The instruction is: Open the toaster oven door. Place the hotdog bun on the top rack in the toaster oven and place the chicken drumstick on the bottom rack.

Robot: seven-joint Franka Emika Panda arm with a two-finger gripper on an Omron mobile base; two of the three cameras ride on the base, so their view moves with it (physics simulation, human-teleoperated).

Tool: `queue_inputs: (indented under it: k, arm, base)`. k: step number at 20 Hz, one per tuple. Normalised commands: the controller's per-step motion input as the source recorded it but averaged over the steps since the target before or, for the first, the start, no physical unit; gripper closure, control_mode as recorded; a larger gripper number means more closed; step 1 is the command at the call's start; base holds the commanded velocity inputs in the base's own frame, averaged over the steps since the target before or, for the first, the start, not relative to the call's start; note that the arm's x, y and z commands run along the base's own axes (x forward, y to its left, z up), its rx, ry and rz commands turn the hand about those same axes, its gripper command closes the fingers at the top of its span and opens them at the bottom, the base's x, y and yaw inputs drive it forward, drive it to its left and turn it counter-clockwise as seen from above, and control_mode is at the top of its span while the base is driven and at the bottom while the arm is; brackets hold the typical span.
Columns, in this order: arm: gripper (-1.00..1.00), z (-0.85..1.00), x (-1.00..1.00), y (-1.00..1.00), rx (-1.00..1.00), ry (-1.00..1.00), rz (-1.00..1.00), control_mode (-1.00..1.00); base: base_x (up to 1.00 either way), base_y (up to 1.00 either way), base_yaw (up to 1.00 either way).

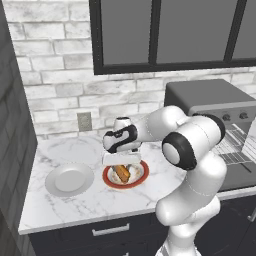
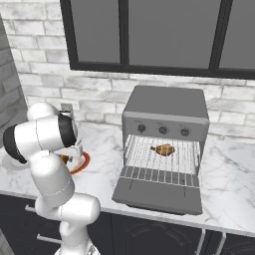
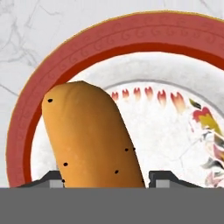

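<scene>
Nearest the hand camera, the hotdog bun (image 3: 89,135) lies on a red-rimmed plate (image 3: 131,39), tan and lightly speckled, its near end cut off at the bottom edge. The claw (image 3: 105,178) is lowered over it, one dark fingertip (image 3: 52,180) on either side of the bun; whether the tips press it cannot be told, so the grip is undetermined. The plate's white centre bears a painted floral pattern, no legible writing.

From the left base camera the plate sits on the marble tabletop (image 1: 75,210), just beside an empty grey plate (image 1: 70,180).

The toaster oven (image 2: 167,112) stands well apart, its door (image 2: 159,191) folded down flat. The chicken drumstick (image 2: 163,149) rests on a wire rack (image 2: 159,157) inside the cavity; which rack level cannot be made out. The knobs carry no readable markings.
</scene>
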Motion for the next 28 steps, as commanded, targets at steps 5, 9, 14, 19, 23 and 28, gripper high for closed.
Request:
queue_inputs:
  k: [5,9,14,19,23,28]
  arm:
    - [1.00,0.00,-0.12,0.00,0.00,0.00,0.00,-1.00]
    - [1.00,0.22,-0.18,-0.07,0.06,-0.01,0.00,-1.00]
    - [1.00,0.40,-0.20,-0.11,0.11,-0.02,0.00,-1.00]
    - [1.00,0.45,-0.15,-0.20,0.09,-0.02,0.00,-1.00]
    - [1.00,0.48,-0.16,-0.20,0.07,-0.03,0.00,-1.00]
    - [1.00,0.50,-0.13,-0.19,0.04,0.00,0.00,-1.00]
  base:
    - [0.00,0.00,0.00]
    - [0.00,0.00,0.00]
    - [0.00,0.00,0.00]
    - [0.00,0.00,0.00]
    - [0.00,0.00,0.00]
    - [0.00,0.00,0.00]
